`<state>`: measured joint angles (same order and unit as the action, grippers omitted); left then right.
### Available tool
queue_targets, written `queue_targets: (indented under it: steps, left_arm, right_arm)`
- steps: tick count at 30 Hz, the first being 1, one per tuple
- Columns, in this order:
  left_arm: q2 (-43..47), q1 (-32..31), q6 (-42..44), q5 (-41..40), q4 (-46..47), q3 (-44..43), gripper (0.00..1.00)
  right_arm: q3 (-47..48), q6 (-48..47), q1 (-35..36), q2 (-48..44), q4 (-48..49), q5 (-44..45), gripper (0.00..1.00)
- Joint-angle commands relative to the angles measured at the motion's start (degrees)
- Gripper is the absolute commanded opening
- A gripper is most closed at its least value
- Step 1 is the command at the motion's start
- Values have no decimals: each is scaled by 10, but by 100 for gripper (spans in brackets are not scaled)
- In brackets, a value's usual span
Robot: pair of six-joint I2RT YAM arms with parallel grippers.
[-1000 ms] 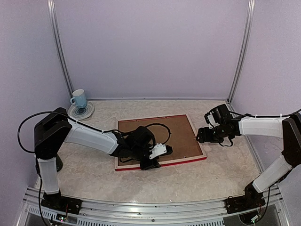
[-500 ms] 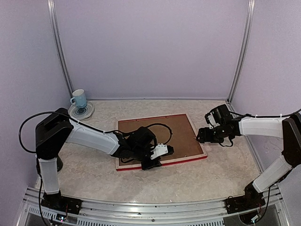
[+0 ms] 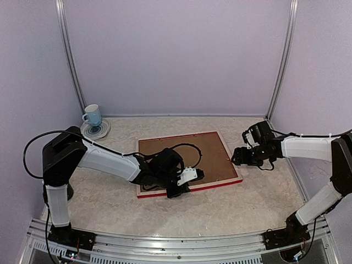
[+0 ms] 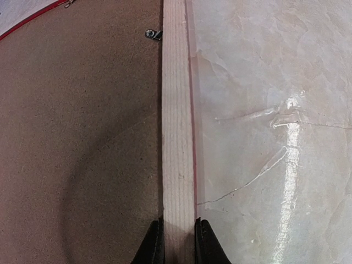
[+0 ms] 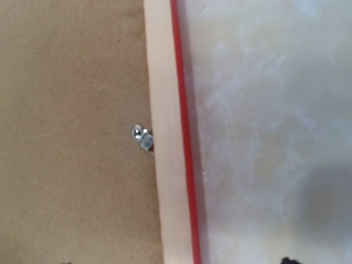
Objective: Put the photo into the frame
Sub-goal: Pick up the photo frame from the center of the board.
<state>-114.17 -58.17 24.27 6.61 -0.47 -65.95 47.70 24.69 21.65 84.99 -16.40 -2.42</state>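
Note:
The frame (image 3: 231, 159) lies face down on the table, pale wood back up, red outer edges showing. A brown backing board (image 3: 212, 154) fills its opening. The photo is hidden. My left gripper (image 3: 177, 190) is shut on the frame's near bar; in the left wrist view its gripper (image 4: 179, 224) has both fingers pressed against the pale bar (image 4: 177, 110). My right gripper (image 3: 237, 158) hovers at the frame's right bar (image 5: 165, 165), its fingertips barely showing, wide apart at the bottom of the right wrist view.
A blue mug (image 3: 92, 115) stands on a saucer (image 3: 97, 132) at the back left. A black cable (image 3: 187, 146) loops over the backing board. Small metal turn clips (image 5: 141, 137) (image 4: 153, 34) sit at the board's edge. Walls enclose the marbled table (image 3: 258, 198).
The frame has slid a little away and to the right, held by my left gripper. The right gripper has shifted slightly right with it.

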Motion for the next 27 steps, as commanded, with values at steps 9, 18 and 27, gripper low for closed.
queue_targets:
  steps: [9,18,27]
  left_arm:
    - [18,4,-8,-37,-45,-35,0]
    - [59,4,-15,-51,-66,-57,0]
    - [92,4,-24,-58,-55,-61,0]
  right_arm:
    - [-23,12,-22,-21,21,-57,81]
    - [-32,22,-43,-8,42,-139,81]
    - [-46,37,-57,10,63,-200,80]
